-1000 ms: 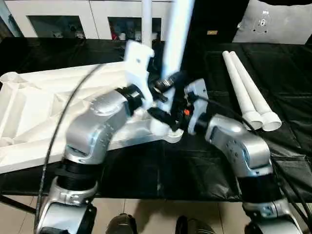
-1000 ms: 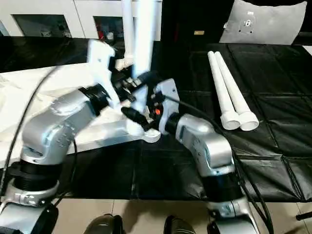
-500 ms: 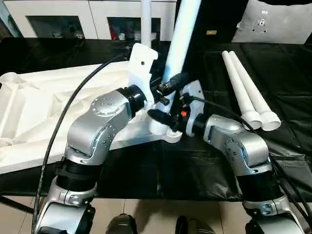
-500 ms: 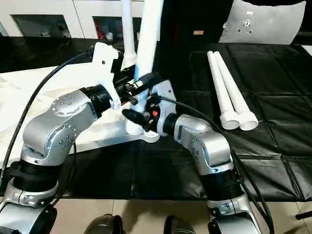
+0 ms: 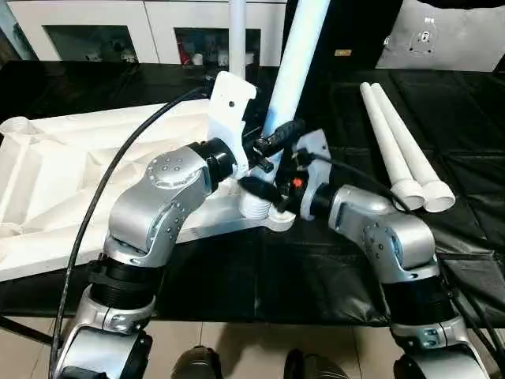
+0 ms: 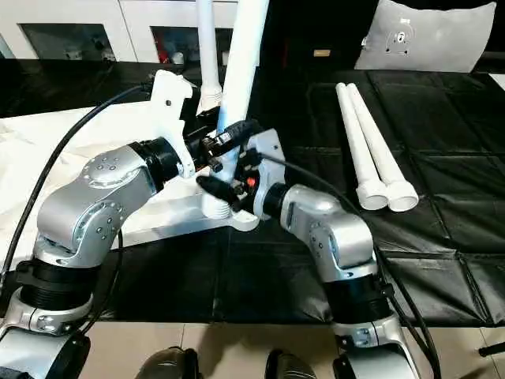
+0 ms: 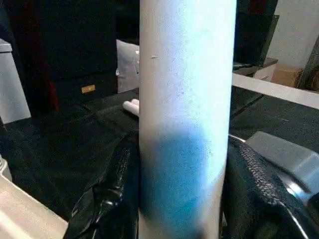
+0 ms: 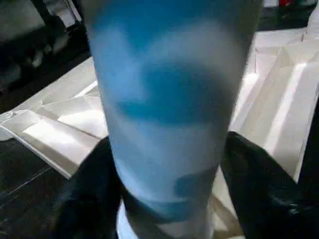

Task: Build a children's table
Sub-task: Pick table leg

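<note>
The white table top lies upside down on the black-covered table, left of centre. One white leg stands in its far corner socket. A second leg rises, leaning slightly right, from the near right corner socket. My left gripper is shut on this leg, its black fingers pressed against both sides of the tube. My right gripper grips the same leg just below, near the socket, and its fingers flank the tube.
Two more white legs lie side by side on the black cloth at the right, wide ends toward me. White cabinets stand behind the table. A grey cushion is at the back right. The table's front edge runs below my forearms.
The held leg's top has tipped a little to the right. My left arm has shifted slightly and settled. The right gripper's fingers have drawn in around the leg.
</note>
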You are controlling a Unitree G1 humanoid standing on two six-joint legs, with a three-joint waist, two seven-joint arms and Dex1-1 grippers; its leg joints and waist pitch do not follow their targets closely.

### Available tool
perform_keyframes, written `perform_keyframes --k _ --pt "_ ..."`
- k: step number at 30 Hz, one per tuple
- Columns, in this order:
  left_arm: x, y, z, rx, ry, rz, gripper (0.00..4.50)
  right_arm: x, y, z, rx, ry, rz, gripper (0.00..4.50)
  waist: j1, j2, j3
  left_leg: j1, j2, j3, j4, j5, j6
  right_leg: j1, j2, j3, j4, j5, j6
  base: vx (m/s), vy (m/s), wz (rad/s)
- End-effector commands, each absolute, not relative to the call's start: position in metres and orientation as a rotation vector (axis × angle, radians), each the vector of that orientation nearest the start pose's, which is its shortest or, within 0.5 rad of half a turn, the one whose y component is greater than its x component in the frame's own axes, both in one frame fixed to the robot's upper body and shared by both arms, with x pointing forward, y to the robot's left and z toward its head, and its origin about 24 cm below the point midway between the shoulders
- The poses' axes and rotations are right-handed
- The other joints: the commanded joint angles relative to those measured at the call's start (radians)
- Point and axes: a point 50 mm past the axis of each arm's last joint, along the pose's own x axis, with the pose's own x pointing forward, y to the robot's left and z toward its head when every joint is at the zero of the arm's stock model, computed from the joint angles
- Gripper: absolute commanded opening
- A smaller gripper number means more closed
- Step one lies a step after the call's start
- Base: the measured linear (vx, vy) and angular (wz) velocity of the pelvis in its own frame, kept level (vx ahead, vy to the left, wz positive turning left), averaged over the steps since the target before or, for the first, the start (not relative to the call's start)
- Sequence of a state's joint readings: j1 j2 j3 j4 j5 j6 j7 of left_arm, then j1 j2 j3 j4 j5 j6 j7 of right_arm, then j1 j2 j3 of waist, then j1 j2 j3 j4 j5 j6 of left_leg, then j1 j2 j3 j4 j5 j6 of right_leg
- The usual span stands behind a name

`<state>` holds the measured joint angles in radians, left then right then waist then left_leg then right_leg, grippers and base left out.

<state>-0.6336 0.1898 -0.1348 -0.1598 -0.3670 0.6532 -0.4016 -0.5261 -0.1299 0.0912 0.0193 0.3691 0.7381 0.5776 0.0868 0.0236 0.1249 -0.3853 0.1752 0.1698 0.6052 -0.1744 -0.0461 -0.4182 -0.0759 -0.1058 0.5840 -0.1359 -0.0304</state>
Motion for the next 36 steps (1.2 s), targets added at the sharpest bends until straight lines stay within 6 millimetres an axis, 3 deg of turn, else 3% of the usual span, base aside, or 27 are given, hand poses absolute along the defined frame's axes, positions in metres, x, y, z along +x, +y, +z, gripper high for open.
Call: perform_keyframes --k 1,8,14,15,17,25,29,34,36 --pt "0.31 0.069 0.196 0.035 -0.088 -0.836 1.85 0.312 -0.075 0.125 0.165 0.241 0.925 2.51 -0.002 -0.005 -0.108 0.013 0.046 -0.016 -0.063 -0.122 0.024 0.067 -0.073 0.057 -0.062 -0.309 -0.13 0.0 0.0 0.0" --pt "0.311 0.069 0.197 0.036 -0.089 -0.835 1.85 0.307 -0.073 0.119 0.13 0.263 0.952 2.0 -0.002 -0.005 -0.109 0.013 0.046 -0.016 -0.062 -0.121 0.024 0.067 -0.072 0.057 -0.062 -0.307 -0.132 0.0 0.0 0.0" --pt "0.312 0.07 0.199 0.007 -0.084 -0.807 1.85 0.306 -0.072 0.118 0.155 0.259 0.94 1.9 -0.001 -0.003 -0.11 0.013 0.047 -0.016 -0.062 -0.127 0.022 0.068 -0.073 0.057 -0.062 -0.308 -0.137 0.0 0.0 0.0" --pt "0.31 0.067 0.203 -0.069 -0.09 -0.83 1.85 0.307 -0.071 0.12 0.172 0.231 0.937 1.9 -0.002 -0.004 -0.11 0.012 0.046 -0.015 -0.061 -0.127 0.022 0.069 -0.073 0.058 -0.062 -0.306 -0.141 0.0 0.0 0.0" --pt "0.305 0.062 0.208 -0.145 -0.103 -0.886 2.41 0.307 -0.069 0.12 0.19 0.217 0.928 1.89 -0.001 -0.003 -0.111 0.012 0.045 -0.016 -0.059 -0.126 0.023 0.069 -0.075 0.056 -0.061 -0.304 -0.146 0.0 0.0 0.0" --pt "0.289 0.048 0.219 -0.334 -0.129 -1.034 3.04 0.311 -0.07 0.119 0.186 0.191 0.865 1.89 -0.003 -0.003 -0.107 0.012 0.044 -0.014 -0.06 -0.147 0.025 0.067 -0.072 0.054 -0.07 -0.34 -0.136 0.0 0.0 0.0" --pt "0.285 0.045 0.221 -0.317 -0.136 -1.061 3.51 0.311 -0.07 0.117 0.199 0.206 0.856 1.89 -0.003 -0.002 -0.107 0.013 0.045 -0.017 -0.061 -0.148 0.029 0.067 -0.07 0.054 -0.07 -0.348 -0.12 0.0 0.0 0.0" --pt "0.274 0.044 0.225 -0.446 -0.146 -1.165 3.88 0.314 -0.073 0.12 0.217 0.175 0.838 1.89 -0.002 -0.004 -0.106 0.012 0.043 -0.014 -0.06 -0.153 0.024 0.067 -0.071 0.053 -0.071 -0.36 -0.123 0.0 0.0 0.0" --pt "0.276 0.053 0.227 -0.486 -0.176 -1.137 3.95 0.314 -0.077 0.121 0.219 0.164 0.823 1.89 -0.003 -0.002 -0.106 0.012 0.043 -0.015 -0.06 -0.152 0.027 0.067 -0.07 0.053 -0.072 -0.359 -0.121 0.0 0.0 0.0"
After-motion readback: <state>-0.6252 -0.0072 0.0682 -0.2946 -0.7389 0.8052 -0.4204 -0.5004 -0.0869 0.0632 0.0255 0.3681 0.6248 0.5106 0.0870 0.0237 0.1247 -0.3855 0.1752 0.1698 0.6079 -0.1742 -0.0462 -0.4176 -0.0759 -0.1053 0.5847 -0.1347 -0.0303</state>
